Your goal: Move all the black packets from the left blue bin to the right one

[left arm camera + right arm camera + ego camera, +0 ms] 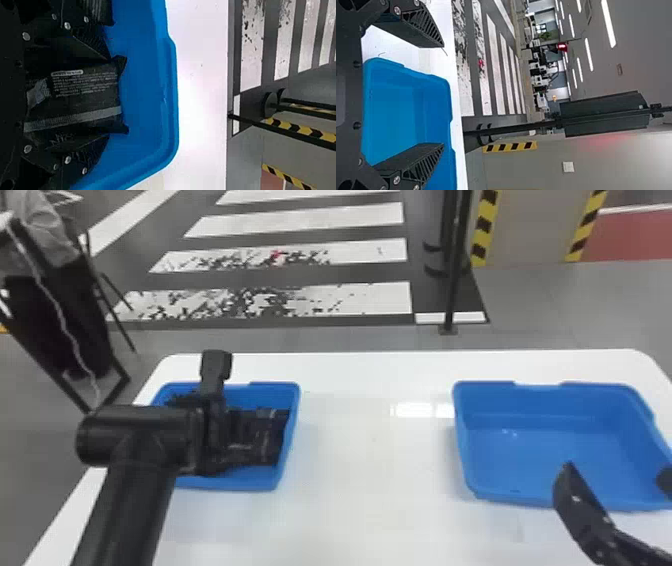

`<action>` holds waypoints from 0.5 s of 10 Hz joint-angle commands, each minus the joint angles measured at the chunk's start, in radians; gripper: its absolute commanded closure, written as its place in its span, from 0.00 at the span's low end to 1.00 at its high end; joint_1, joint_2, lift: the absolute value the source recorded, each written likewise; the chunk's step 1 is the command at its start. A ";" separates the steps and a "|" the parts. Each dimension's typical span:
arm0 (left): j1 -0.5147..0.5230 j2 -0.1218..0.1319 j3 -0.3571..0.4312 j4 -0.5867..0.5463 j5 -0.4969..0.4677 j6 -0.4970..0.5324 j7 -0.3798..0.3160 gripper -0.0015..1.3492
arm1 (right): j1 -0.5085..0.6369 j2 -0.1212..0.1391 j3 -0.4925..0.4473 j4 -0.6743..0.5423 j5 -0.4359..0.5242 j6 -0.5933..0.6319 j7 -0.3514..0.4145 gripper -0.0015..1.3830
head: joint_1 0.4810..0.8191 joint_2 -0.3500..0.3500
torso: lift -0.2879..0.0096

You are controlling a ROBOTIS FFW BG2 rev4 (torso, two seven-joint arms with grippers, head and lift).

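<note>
L jaws spread round pkt (75,97), L bin (230,484), grip unclear; R jaws agape, empty, nr R bin (530,455).

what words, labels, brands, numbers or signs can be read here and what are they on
Black plastic packet in the left blue plastic bin: rows of small pale print, too small to read.
Same packet, larger letters by its grey strip: too faint to quote.
Yellow-and-black striped edging: no words visible.
Nothing can be quoted reliably.
</note>
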 commanded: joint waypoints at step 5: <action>0.086 -0.019 0.076 -0.090 0.058 -0.117 0.001 0.90 | 0.003 0.000 -0.002 0.004 -0.016 0.000 0.004 0.10 | 0.63 0.68 | 0.45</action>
